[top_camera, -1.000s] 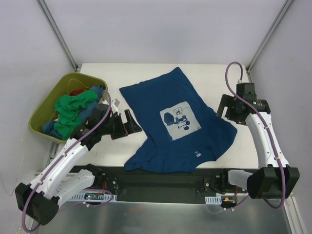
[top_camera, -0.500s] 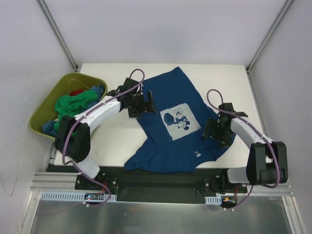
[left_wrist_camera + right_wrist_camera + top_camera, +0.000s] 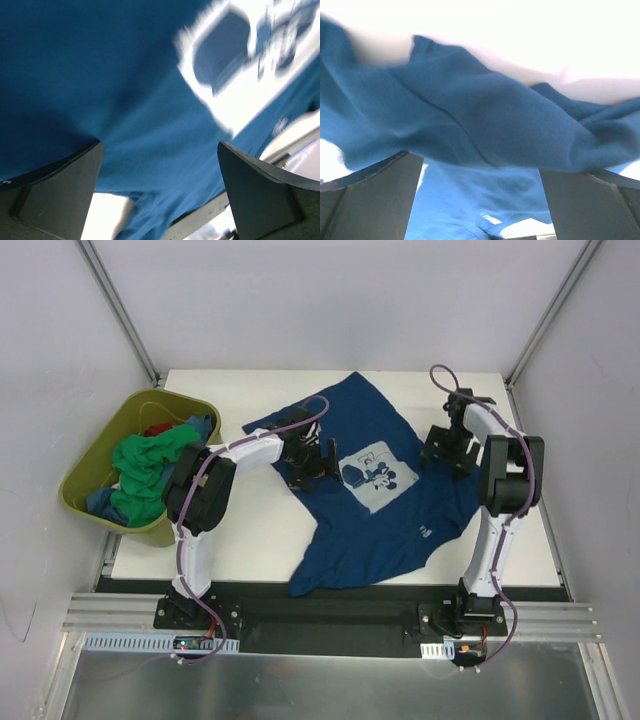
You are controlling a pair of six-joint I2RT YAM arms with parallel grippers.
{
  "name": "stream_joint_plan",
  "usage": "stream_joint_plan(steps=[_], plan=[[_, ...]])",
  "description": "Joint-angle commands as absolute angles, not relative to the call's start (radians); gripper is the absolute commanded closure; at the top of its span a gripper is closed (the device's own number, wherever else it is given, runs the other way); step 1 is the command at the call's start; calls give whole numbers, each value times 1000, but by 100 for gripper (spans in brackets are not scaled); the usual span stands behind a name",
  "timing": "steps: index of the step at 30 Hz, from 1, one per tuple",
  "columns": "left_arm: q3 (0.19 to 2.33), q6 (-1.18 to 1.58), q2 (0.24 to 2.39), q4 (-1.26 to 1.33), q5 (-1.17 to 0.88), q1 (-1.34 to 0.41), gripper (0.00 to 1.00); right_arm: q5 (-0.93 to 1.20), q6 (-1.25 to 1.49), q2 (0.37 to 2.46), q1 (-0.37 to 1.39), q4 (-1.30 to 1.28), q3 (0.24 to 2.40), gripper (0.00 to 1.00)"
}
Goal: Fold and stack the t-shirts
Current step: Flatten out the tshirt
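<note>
Plainly, both sets of jaws stand wide open. The left gripper (image 3: pixel 312 462) sits low over the left half of the navy shirt (image 3: pixel 390 530), just beside its pale print (image 3: pixel 378 470). In the left wrist view its fingers (image 3: pixel 52 195) are far apart, with blurred blue cloth filling the gap beyond them; I cannot tell whether the tips touch it. The right gripper (image 3: pixel 447 445) is at the shirt's right edge. Its fingers (image 3: pixel 372 197) are spread just as wide, and a rumpled fold of blue cloth lies across the space between them, not pinched. The navy shirt lies print up and skewed on the table (image 3: pixel 250 540), its lower hem toward the back edge. A green shirt (image 3: pixel 145 465) and other bunched cloth sit in the tub (image 3: pixel 180 398) at the left.
</note>
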State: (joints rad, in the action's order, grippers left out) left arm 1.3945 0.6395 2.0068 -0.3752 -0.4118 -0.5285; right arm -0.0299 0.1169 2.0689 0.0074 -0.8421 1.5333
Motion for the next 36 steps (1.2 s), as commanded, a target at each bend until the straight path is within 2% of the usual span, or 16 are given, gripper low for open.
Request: stream_joint_plan(steps=[1,7,12,16,18,21,24,25,26,29,32,36], plan=[[1422,646,2077,-371,-471,-563,1,-11,34,2296,-17,-949,1877,3],[1456,713,2134,-344,-532,-699,1,268,23,2555,-20,-925,2374,1],[1630,744,2184,-334,-617,-894,1,443,72,2458,-14,-683,2338,3],[1658,742,2126,-334,-571,-946,1,367,-37,2295,-8,-758,2286,3],[1612,726,2036,-334,-516,-940,1,293,-77,2156,-8,-804,2209,3],[1490,718,1877,-337,-376,-930,1,145,-81,1952,-8,-869,1986,3],[1307,745,1708,-350,-253,-902,1,55,-16,1725,-8,-870,1667,3],[1254,758,1669,-354,-233,-873,1,60,-2,1665,-6,-850,1576,3],[1148,771,1629,-365,-200,-856,1,66,30,1546,-3,-826,1375,3],[952,816,1496,-367,-173,-779,1,91,113,1349,37,-744,1049,3],[839,838,1424,-367,-176,-733,1,107,169,1237,113,-697,826,3],[824,822,1456,-365,-173,-729,1,147,176,1252,172,-646,735,3]])
